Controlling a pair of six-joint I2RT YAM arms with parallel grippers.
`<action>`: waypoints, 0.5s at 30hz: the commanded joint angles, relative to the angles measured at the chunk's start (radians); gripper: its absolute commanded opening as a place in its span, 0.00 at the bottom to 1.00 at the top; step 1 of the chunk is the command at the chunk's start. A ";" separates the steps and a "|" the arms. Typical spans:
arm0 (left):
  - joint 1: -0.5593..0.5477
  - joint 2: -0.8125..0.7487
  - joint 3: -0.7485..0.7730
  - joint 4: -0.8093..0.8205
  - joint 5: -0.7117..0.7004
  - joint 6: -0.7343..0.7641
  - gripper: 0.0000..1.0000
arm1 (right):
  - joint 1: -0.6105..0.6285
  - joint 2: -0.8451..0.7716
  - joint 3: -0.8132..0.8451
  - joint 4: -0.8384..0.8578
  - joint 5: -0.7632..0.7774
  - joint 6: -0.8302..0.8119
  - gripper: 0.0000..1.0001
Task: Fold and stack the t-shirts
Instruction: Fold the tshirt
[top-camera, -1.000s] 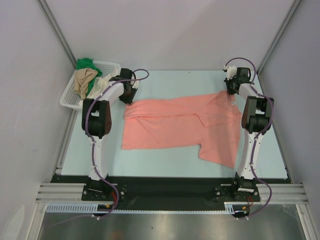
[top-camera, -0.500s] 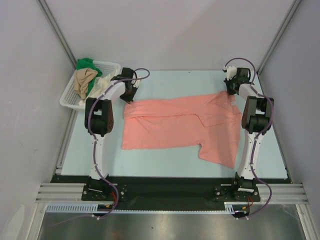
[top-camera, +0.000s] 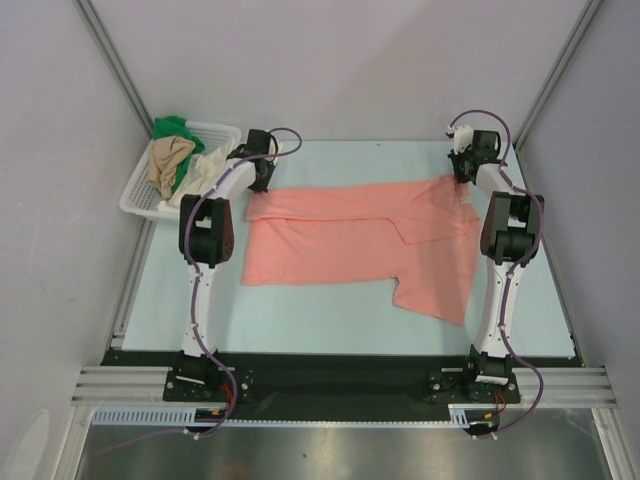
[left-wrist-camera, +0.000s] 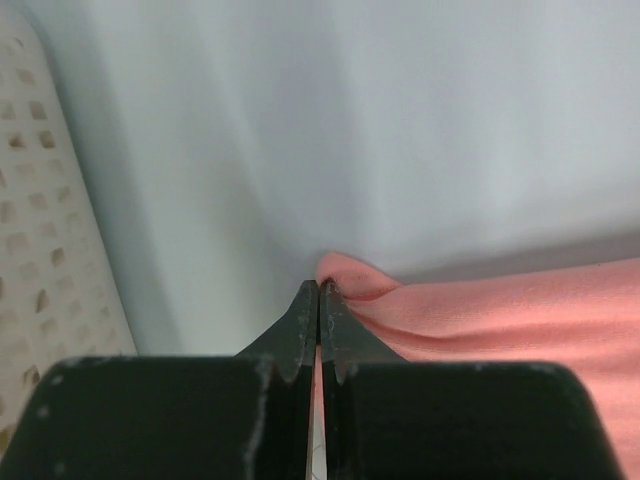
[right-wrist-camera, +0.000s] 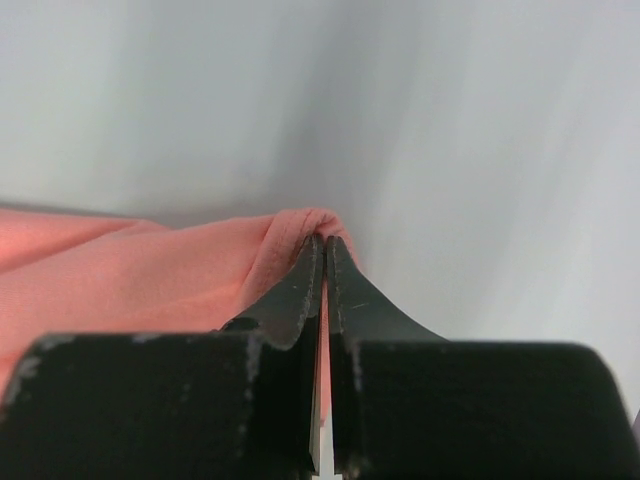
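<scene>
A salmon-pink t-shirt (top-camera: 350, 240) lies spread across the middle of the table, its far edge pulled straight between the two arms. My left gripper (top-camera: 262, 186) is shut on the shirt's far left corner (left-wrist-camera: 345, 275). My right gripper (top-camera: 462, 180) is shut on the far right corner (right-wrist-camera: 300, 225). In both wrist views pink cloth shows pinched between the black fingers (left-wrist-camera: 300, 320) (right-wrist-camera: 350, 300). A sleeve hangs toward the near right (top-camera: 435, 295). Green (top-camera: 172, 127), tan (top-camera: 168, 160) and cream (top-camera: 205, 165) t-shirts sit bunched in the basket.
A white lattice basket (top-camera: 138, 192) stands at the far left, close beside the left arm (top-camera: 205, 230); its wall (left-wrist-camera: 45, 250) fills the left of the left wrist view. Grey enclosure walls rise on three sides. The table's black front rail (top-camera: 340, 372) lies near the bases.
The left gripper has closed on the shirt's far left corner. Both grippers moved toward the back, and the pink shirt's far edge was drawn taut and shifted back with them.
</scene>
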 joint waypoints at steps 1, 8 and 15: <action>0.006 0.040 0.057 0.060 -0.064 0.030 0.00 | 0.000 0.023 0.062 0.065 0.039 0.011 0.00; 0.005 0.080 0.124 0.095 -0.078 0.061 0.01 | -0.004 0.034 0.075 0.082 0.053 0.009 0.00; -0.017 -0.004 0.095 0.102 -0.086 0.070 0.23 | -0.003 -0.006 0.057 0.079 0.058 0.013 0.07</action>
